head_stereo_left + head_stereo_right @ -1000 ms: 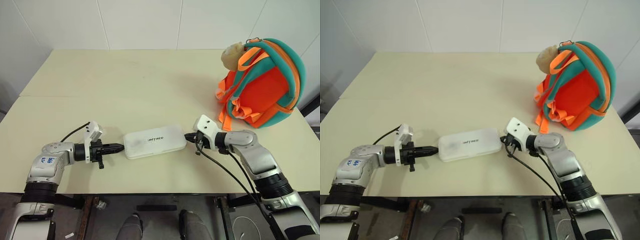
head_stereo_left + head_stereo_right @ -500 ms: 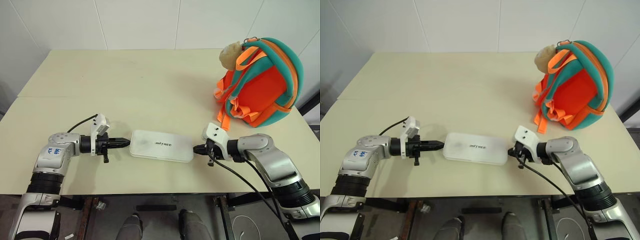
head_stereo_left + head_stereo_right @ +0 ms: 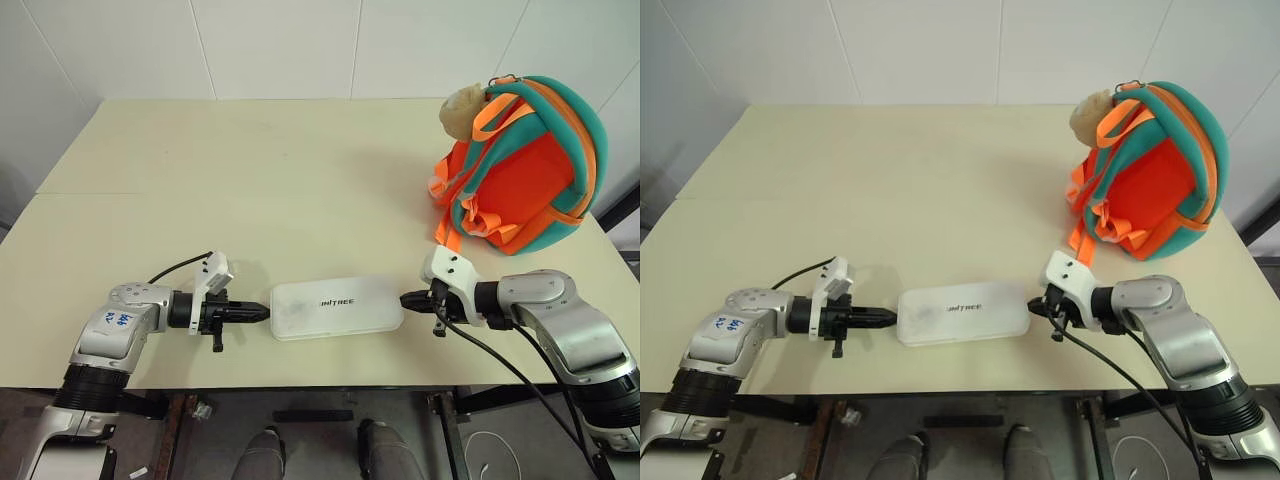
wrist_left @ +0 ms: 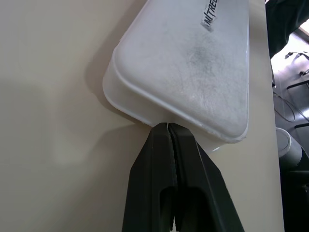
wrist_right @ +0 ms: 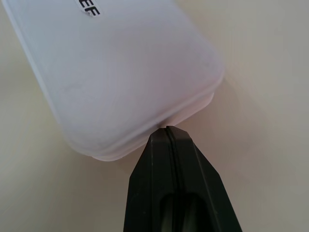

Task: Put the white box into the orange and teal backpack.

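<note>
The white box [image 3: 337, 308] lies flat near the table's front edge, its lettering facing up. My left gripper [image 3: 262, 313] is shut, its tip touching the box's left end [image 4: 188, 67]. My right gripper [image 3: 405, 298] is shut too, its tip against the box's right end [image 5: 120, 72]. The box sits squeezed lengthwise between the two closed tips. The orange and teal backpack [image 3: 525, 165] stands upright at the far right of the table, well behind the right gripper, with a beige plush toy [image 3: 462, 110] at its top left.
The beige table [image 3: 250, 180] runs back to a white wall. Its front edge lies just below the box and both grippers. Orange straps [image 3: 445, 232] hang from the backpack toward the right arm. A black cable [image 3: 500, 355] trails from the right wrist.
The box has slid to the right and toward the front edge, turning slightly. The left gripper followed it rightward; the right gripper drew back to the right. Both stayed shut.
</note>
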Motion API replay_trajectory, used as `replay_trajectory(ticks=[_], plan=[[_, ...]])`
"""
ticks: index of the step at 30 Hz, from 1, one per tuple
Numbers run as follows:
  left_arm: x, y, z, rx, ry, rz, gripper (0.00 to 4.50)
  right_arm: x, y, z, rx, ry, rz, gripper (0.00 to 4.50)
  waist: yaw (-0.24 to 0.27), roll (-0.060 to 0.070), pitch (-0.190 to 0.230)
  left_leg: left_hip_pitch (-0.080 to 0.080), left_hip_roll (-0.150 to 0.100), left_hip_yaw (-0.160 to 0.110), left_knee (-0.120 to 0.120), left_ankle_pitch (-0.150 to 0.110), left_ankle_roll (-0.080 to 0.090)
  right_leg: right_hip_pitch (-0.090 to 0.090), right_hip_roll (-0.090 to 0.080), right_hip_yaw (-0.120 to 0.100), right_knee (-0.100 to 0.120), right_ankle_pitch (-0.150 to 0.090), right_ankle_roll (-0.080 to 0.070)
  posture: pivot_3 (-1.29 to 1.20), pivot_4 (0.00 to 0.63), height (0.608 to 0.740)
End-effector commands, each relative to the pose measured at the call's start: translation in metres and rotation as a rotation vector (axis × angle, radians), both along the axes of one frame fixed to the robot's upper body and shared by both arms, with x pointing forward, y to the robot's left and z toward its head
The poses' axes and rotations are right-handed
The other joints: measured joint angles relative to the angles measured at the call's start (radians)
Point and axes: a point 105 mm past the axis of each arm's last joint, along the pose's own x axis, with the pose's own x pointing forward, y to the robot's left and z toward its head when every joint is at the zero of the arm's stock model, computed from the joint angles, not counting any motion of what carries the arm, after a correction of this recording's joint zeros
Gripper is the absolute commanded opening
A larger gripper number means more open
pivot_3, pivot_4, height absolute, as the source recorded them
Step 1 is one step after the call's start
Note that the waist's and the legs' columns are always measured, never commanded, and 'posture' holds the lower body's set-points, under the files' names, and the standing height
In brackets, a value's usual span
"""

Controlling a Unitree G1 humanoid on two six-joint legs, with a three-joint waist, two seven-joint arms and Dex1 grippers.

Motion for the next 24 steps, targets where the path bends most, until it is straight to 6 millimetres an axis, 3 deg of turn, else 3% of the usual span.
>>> replay_trajectory(ticks=[1,14,24], plan=[[-0.008,-0.018,0.007,-0.039,-0.026,-0.078,0.04,-0.018,0.028,0.010,0.063,-0.013,0.147,0.00,0.000,0.000,0.000,0.000,0.000,0.000,0.000,0.000,0.000,0.000,0.000,0.000,0.000,0.000,0.000,0.00,0.150,0.740],[0.002,-0.011,0.010,-0.024,-0.070,-0.033,0.04,-0.016,0.019,-0.004,0.024,0.013,0.126,0.00,0.000,0.000,0.000,0.000,0.000,0.000,0.000,0.000,0.000,0.000,0.000,0.000,0.000,-0.001,-0.001,0.00,0.150,0.740],[0.009,0.006,0.011,0.024,-0.087,0.033,0.04,-0.002,-0.009,-0.006,-0.061,-0.041,0.051,0.00,0.000,0.000,0.000,0.000,0.000,0.000,0.001,0.000,0.000,0.000,0.000,0.000,0.000,-0.001,-0.001,0.00,0.150,0.740]])
